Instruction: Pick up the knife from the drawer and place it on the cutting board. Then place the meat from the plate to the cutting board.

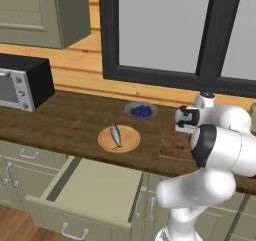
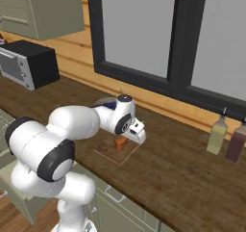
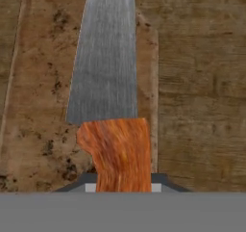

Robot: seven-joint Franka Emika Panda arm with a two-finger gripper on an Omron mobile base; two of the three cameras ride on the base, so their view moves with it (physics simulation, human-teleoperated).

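The hand (image 2: 126, 140) grips the knife (image 3: 110, 106) over the cutting board (image 3: 43, 106); its right edge meets bare bench (image 3: 202, 106); the drawer (image 1: 95, 190) stands open.

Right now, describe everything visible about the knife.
The knife has a mottled orange-red handle that looks like wood and a broad grey blade with a brushed steel look. In the hand view it points away from the camera, its blade over the cutting board. The gripper is shut on the handle's near end. From the right base view the handle shows orange below the gripper, at the board; whether it rests there cannot be told.
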